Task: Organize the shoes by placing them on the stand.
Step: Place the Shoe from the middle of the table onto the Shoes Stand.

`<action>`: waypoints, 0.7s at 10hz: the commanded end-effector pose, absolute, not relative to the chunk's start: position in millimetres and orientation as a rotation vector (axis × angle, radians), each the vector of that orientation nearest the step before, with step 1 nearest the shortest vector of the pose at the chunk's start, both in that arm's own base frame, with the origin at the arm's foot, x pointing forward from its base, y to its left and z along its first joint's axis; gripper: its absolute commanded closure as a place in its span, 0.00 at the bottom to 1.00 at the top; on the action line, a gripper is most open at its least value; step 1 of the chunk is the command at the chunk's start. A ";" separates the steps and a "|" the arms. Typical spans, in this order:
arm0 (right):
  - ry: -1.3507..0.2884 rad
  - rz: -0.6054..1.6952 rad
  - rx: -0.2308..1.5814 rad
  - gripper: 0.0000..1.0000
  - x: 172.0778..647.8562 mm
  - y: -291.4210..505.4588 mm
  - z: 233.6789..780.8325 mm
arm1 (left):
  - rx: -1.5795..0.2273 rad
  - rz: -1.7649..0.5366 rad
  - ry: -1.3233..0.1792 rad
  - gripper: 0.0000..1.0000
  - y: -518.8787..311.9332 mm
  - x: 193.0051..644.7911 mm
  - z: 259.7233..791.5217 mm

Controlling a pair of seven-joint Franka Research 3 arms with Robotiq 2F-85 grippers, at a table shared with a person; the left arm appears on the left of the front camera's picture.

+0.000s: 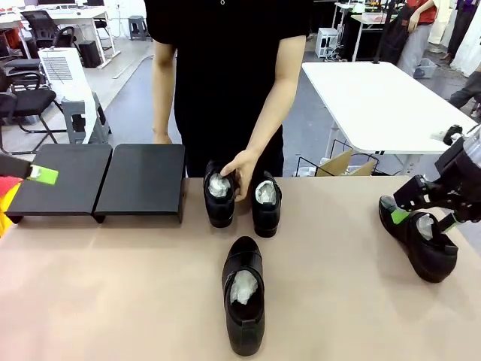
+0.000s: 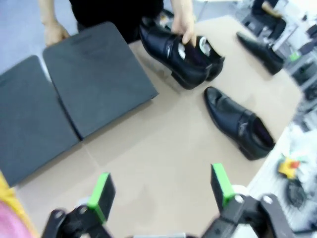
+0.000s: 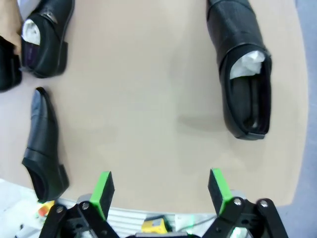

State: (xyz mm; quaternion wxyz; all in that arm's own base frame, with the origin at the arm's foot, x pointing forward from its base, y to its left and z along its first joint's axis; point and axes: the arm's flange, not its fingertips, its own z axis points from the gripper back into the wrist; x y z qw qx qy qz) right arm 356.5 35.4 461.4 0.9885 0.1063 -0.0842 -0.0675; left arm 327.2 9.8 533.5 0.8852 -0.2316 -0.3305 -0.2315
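stand: the black stand [image 1: 98,180] sits at the far left with no shoe on it, so you've got the whole job ahead.
pair: two shoes [image 1: 219,197] on the tan tabletop [image 1: 113,301], just beside the stand.
hand: the person's hand [image 1: 242,171] is on the pair, looks like squaring them up for you.
middle shoe [image 1: 243,293]: alone, nearer your side.
far-right shoe [image 1: 425,244]: well apart from the rest.
left gripper [image 2: 161,193]: fingers spread wide, empty, above bare tabletop near the stand.
right gripper [image 3: 159,191]: fingers wide apart too, empty, by the far-right shoe, probably to straddle it.
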 end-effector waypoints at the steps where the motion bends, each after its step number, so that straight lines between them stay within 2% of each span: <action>1: -0.197 -0.112 0.216 0.00 350.8 41.8 472.6 | -0.400 -0.378 -0.580 0.00 -28.6 280.6 529.1; 2: -0.197 -0.112 0.216 0.00 350.8 41.8 472.6 | -0.383 -0.393 -0.397 0.00 -41.6 275.3 525.1; 3: -0.197 -0.112 0.216 0.00 350.8 41.8 472.6 | -0.359 -0.391 -0.329 0.00 -48.9 271.1 521.5; 4: -0.197 -0.112 0.216 0.00 350.8 41.8 472.6 | -0.341 -0.388 -0.321 0.00 -35.8 275.3 527.6; 5: -0.197 -0.112 0.216 0.00 350.8 41.8 472.6 | -0.353 -0.377 -0.438 0.00 -47.7 297.9 532.6; 6: -0.197 -0.112 0.216 0.00 350.8 41.8 472.6 | -0.353 -0.377 -0.438 0.00 -47.7 297.9 532.6; 7: -0.197 -0.112 0.216 0.00 350.8 41.8 472.6 | -0.335 -0.374 -0.351 0.00 -51.6 286.9 526.7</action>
